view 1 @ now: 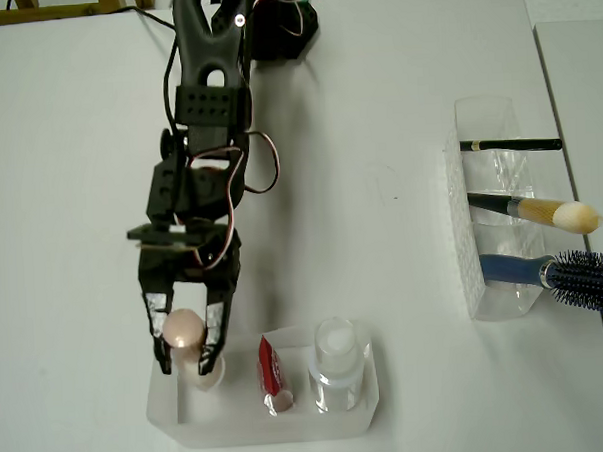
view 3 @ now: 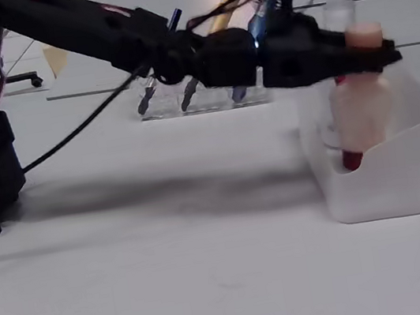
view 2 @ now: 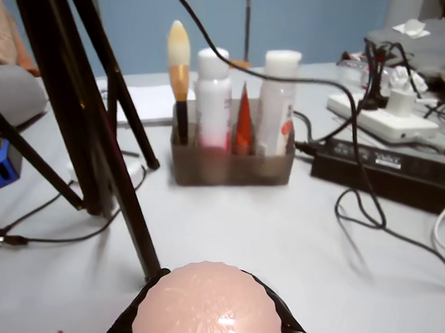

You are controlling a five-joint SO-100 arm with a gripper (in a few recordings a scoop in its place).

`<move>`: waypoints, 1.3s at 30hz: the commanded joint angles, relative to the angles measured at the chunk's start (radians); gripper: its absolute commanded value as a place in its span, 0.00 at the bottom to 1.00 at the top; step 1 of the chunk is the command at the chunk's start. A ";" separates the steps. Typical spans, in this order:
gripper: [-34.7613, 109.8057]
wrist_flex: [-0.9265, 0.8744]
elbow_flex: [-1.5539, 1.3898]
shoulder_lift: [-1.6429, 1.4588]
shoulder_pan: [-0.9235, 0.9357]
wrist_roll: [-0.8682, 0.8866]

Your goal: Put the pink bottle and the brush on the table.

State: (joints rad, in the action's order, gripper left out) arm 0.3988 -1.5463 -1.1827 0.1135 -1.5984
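Pale pink squat bottle [view 2: 207, 305] with peach cap clamped in black gripper [view 1: 189, 336], inside translucent white bin [view 1: 362, 416].

Black arm [view 1: 210, 80], loose wires (red, white)

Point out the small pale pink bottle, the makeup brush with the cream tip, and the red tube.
small pale pink bottle [view 1: 185, 332]: overhead view, on its rounded cap.
makeup brush with the cream tip [view 1: 573, 217]: overhead view, on the fluffy tip.
red tube [view 1: 271, 370]: overhead view, on its red body.
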 commanded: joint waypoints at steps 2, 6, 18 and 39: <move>0.24 -0.003 -0.038 -0.166 0.026 -0.009; 0.24 -0.020 -0.121 -0.259 0.026 -0.020; 0.24 0.031 -0.443 -0.515 0.041 -0.057; 0.24 -0.242 -0.876 -1.072 0.129 -0.118</move>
State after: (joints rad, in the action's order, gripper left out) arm 0.1749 -2.4145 -2.1491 0.2132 -1.6950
